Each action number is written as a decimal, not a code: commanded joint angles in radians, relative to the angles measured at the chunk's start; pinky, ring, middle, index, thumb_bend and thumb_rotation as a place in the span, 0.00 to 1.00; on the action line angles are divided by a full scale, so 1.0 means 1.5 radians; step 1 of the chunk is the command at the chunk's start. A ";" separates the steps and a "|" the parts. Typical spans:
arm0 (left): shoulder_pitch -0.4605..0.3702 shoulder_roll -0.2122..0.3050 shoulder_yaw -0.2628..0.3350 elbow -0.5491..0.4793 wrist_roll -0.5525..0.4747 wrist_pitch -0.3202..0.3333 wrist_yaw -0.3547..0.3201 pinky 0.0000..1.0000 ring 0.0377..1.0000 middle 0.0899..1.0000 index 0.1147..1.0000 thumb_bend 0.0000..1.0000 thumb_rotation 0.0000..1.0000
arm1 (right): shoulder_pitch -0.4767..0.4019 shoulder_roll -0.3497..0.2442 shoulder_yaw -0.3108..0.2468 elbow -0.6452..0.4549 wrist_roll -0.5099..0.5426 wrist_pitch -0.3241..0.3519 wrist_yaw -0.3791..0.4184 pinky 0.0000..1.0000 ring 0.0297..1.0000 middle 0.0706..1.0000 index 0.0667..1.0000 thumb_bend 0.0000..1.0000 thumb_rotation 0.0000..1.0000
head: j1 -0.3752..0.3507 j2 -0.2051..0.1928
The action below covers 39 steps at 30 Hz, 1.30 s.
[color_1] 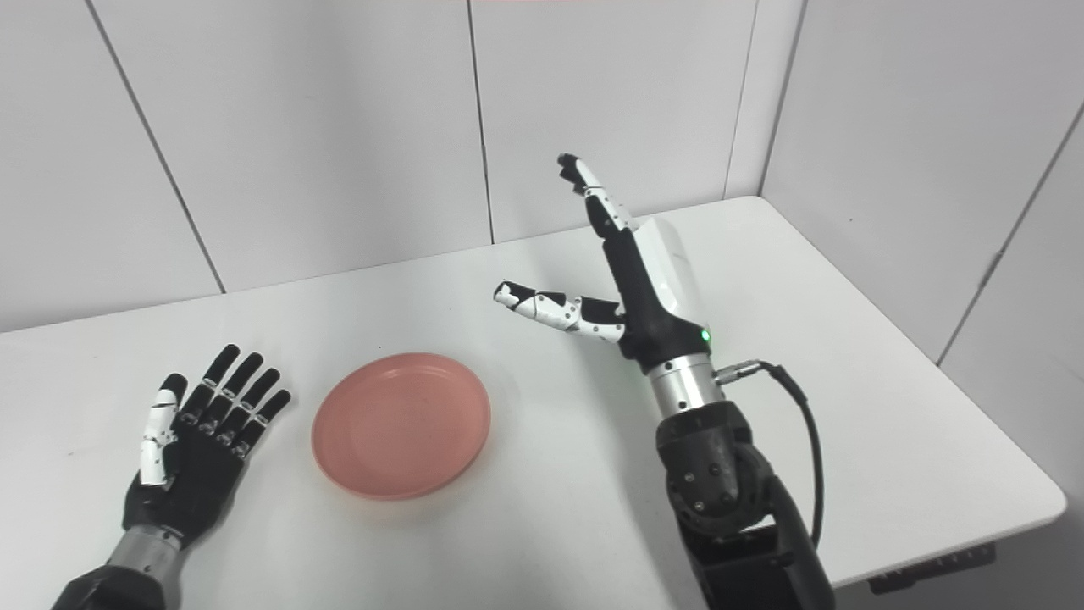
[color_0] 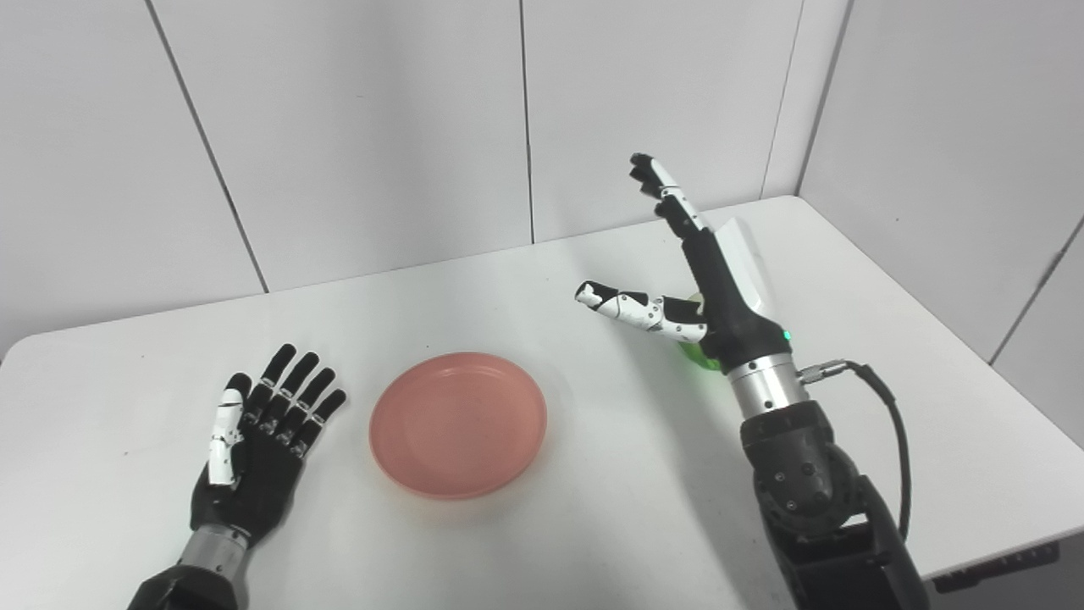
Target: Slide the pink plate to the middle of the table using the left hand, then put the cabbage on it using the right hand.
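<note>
On the white table [color_0: 593,525] lie one pink plate [color_0: 457,424] near the middle and one cabbage [color_0: 699,354], mostly hidden behind the spread, empty right hand [color_0: 690,280], while the left hand [color_0: 262,432] rests flat, fingers apart.

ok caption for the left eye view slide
Pink plate empty mid-table, left hand open beside it, right hand open over the mostly hidden cabbage.

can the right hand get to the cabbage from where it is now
Probably yes. The right hand is open, and the cabbage, a green sliver behind its wrist, sits right beside it with nothing between.
</note>
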<state>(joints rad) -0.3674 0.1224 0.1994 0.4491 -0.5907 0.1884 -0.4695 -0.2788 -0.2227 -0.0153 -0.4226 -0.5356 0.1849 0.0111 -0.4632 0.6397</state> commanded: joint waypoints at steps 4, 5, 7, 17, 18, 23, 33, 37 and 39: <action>0.044 0.011 0.006 0.086 0.014 -0.003 -0.010 0.87 0.90 0.91 0.89 0.53 0.79 | -0.028 -0.062 -0.050 -0.056 -0.021 0.027 0.020 0.89 0.95 0.97 0.99 1.00 0.61 | -0.004 -0.001; 0.043 0.013 0.006 0.090 0.016 -0.005 -0.010 0.87 0.89 0.90 0.89 0.53 0.79 | -0.028 -0.072 -0.059 -0.059 -0.025 0.030 0.024 0.89 0.95 0.98 0.99 1.00 0.60 | -0.004 -0.001; 0.041 0.014 0.008 0.098 0.018 -0.010 -0.009 0.87 0.89 0.90 0.88 0.54 0.78 | -0.027 -0.087 -0.075 -0.063 -0.030 0.047 0.034 0.90 0.96 0.99 1.00 1.00 0.60 | -0.006 -0.002; 0.039 0.024 0.011 0.105 0.012 -0.011 -0.018 0.85 0.87 0.88 0.87 0.54 0.77 | 0.007 -0.135 -0.122 -0.015 -0.028 0.095 0.054 0.90 0.98 1.00 1.00 1.00 0.59 | -0.013 0.003; 0.038 0.025 0.010 0.107 0.014 -0.013 -0.019 0.86 0.88 0.88 0.87 0.54 0.78 | 0.009 -0.136 -0.122 -0.008 -0.027 0.095 0.055 0.89 0.98 1.00 1.00 1.00 0.58 | -0.013 0.003; 0.035 0.029 0.011 0.117 0.021 -0.023 -0.012 0.84 0.86 0.87 0.86 0.54 0.79 | 0.012 -0.152 -0.114 0.043 -0.020 0.101 0.069 0.87 0.99 1.00 1.00 1.00 0.57 | -0.016 0.008; 0.046 0.033 0.016 0.072 0.021 -0.004 0.015 0.81 0.83 0.84 0.82 0.53 0.77 | -0.012 -0.175 -0.075 0.160 0.004 0.089 0.081 0.86 0.99 1.00 1.00 1.00 0.58 | -0.011 0.018; 0.054 0.035 0.015 0.051 0.015 0.005 0.013 0.82 0.83 0.85 0.83 0.52 0.78 | -0.026 -0.177 -0.059 0.197 0.016 0.086 0.087 0.87 0.99 1.00 1.00 1.00 0.59 | -0.011 0.024; 0.056 0.036 0.015 0.046 0.013 0.009 0.014 0.82 0.84 0.85 0.84 0.53 0.78 | -0.035 -0.178 -0.051 0.217 0.020 0.085 0.086 0.88 1.00 1.00 1.00 1.00 0.59 | -0.012 0.027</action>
<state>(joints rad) -0.3653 0.1696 0.2207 0.4708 -0.5875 0.1507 -0.4649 -0.2818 -0.4624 -0.0929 -0.0989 -0.5147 0.3312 0.1485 -0.4817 0.6810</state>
